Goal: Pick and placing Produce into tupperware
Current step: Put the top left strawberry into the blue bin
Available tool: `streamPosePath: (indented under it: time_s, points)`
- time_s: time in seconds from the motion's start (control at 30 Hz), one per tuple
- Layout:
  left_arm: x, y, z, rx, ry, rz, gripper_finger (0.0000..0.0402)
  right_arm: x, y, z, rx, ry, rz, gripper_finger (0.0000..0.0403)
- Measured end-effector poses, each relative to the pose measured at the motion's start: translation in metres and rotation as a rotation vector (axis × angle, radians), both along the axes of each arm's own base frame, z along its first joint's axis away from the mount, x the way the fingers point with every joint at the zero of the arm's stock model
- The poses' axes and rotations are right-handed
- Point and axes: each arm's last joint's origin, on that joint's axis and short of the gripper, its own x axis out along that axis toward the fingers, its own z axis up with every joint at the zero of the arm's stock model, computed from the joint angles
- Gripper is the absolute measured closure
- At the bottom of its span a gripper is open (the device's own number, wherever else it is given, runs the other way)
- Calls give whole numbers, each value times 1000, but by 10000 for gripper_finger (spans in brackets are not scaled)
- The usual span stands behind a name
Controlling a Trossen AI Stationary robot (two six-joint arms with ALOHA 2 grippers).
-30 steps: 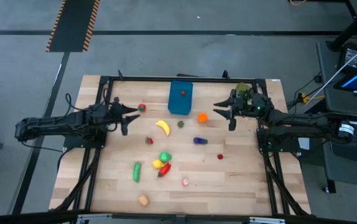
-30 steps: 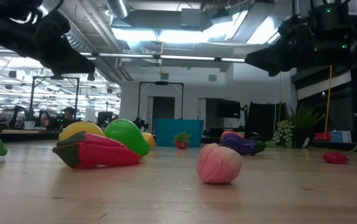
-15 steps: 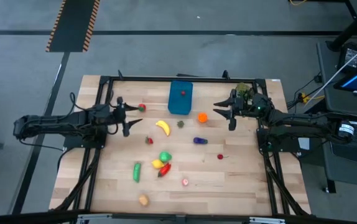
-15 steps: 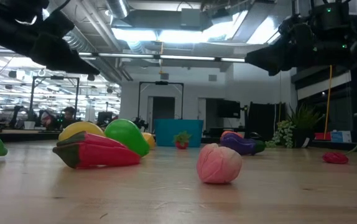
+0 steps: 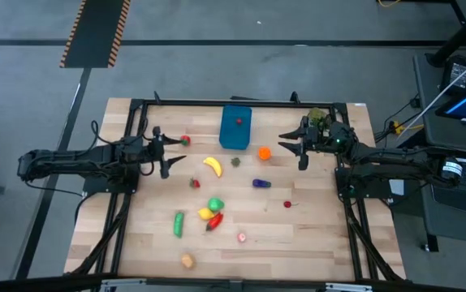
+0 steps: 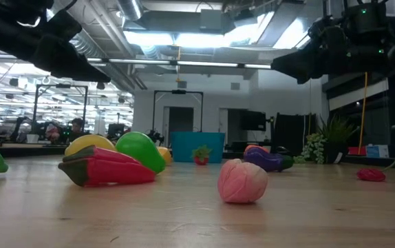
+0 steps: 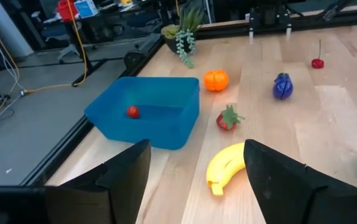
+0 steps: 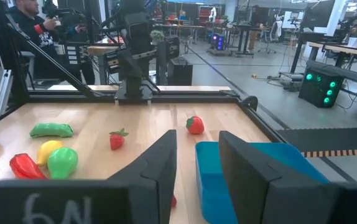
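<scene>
The teal tupperware (image 5: 235,130) stands at the table's far middle with one small red piece (image 7: 132,111) inside. The produce lies loose on the table: a banana (image 5: 213,166), an orange (image 5: 264,152), an eggplant (image 5: 261,183), a green cucumber (image 5: 179,224), a red pepper (image 5: 214,221), and strawberries (image 5: 241,237). My left gripper (image 5: 161,152) hovers open at the left, above the table, pointing toward the tub and the banana (image 7: 225,167). My right gripper (image 5: 291,148) hovers open on the tub's right, beside the orange. Neither has anything between its fingers.
A leafy green sprig (image 5: 318,116) sits at the far right behind my right gripper. A red fruit (image 5: 186,139) lies just past my left gripper's far finger. A black frame (image 5: 241,103) runs along the table's edges. Bare wood lies near the front right.
My left gripper has opened wider and rolled a little about its own axis, without shifting over the table. The produce and the tub lie as before.
</scene>
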Motion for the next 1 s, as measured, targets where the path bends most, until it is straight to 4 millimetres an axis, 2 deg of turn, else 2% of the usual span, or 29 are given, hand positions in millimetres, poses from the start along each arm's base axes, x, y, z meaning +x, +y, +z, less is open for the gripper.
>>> streamPosePath:
  time_s: [0.27,0.4,0.53,0.67,1.0]
  points:
    - [4,2,-2,-44,-5,59,87,0,0,0,6,-1,0,280]
    - [7,5,0,-43,-42,155,68,0,0,0,45,-5,0,280]
    - [8,7,5,-122,-129,191,64,0,0,0,73,-7,0,280]
    - [10,9,9,-191,-140,218,64,0,0,0,86,-8,0,280]
    - [25,14,22,-307,39,332,71,0,0,-1,119,-1,-1,280]
